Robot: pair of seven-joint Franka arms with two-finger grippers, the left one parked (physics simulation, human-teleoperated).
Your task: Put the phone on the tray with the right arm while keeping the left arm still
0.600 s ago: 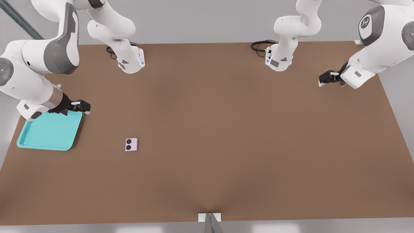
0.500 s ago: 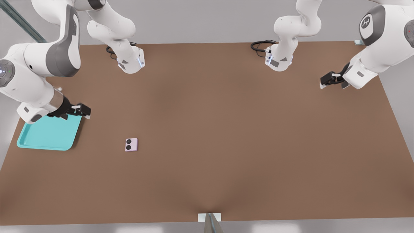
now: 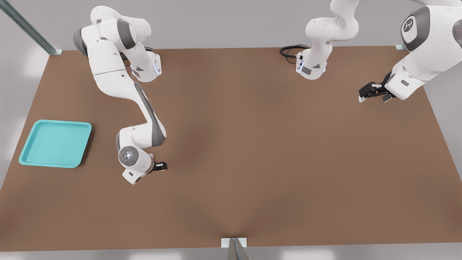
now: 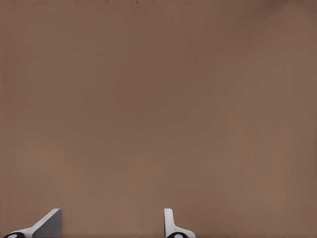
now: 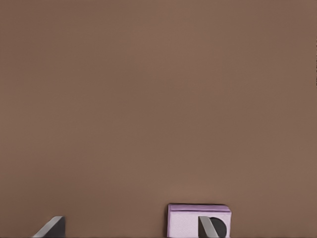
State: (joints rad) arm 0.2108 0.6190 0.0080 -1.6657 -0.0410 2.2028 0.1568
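- The right arm (image 3: 119,77) is seen stretched out from its base at the far edge of the brown tabletop (image 3: 252,144), bent down toward the near-left part of the front view.
- Its claw (image 3: 160,166) is carried low over the tabletop, pointing toward the front view's right, well apart from the tray (image 3: 54,143).
- In the right wrist view the claw (image 5: 131,228) is shown with its two fingertips (image 5: 52,227) set wide apart; nothing is gripped between them.
- The phone (image 5: 190,220) is seen in the right wrist view as a pale pink-lilac slab lying flat on the tabletop, with one fingertip in front of its dark lens; whether that fingertip touches it cannot be told.
- In the front view the phone is almost wholly hidden behind the wrist of the right arm; only a trace of pink is made out beside the wrist.
- The turquoise tray is found near the front view's left edge, lying flat on the tabletop with nothing in it.
- The phone is therefore located on the tabletop, outside the tray, toward the front view's right of it.
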